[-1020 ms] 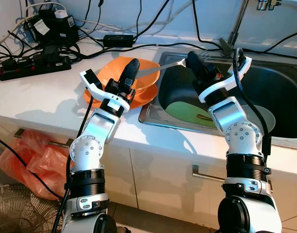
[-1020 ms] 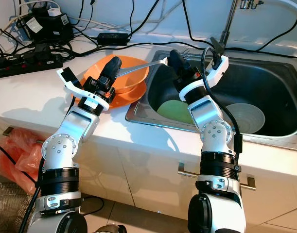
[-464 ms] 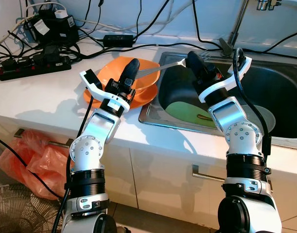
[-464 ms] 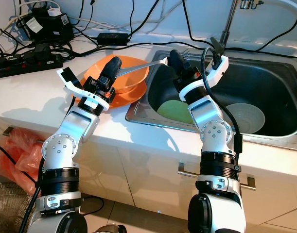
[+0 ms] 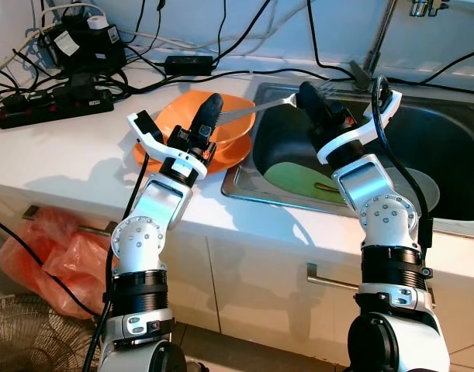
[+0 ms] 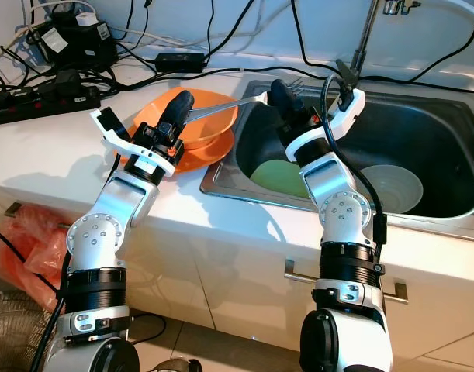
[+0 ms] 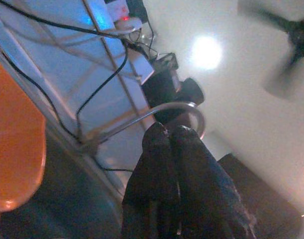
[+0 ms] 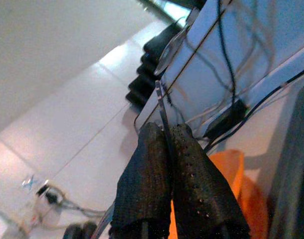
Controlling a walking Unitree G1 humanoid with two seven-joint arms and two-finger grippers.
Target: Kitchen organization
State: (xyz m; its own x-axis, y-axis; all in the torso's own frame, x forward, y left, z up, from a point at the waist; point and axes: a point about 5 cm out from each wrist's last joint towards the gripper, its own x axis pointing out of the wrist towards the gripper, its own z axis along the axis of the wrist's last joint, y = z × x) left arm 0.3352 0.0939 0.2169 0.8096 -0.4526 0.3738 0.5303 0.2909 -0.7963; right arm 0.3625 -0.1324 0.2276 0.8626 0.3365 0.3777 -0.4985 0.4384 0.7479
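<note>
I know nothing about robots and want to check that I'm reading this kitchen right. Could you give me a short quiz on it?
1. True or false: the green plate lies on the white counter.
2. What does the orange bowl sit on? A. an orange plate B. the power strip C. the sink floor
3. What is the right end effector clamping over the sink?

Key: 1. False, it lies in the sink. 2. A. 3. A thin metal utensil.
</note>
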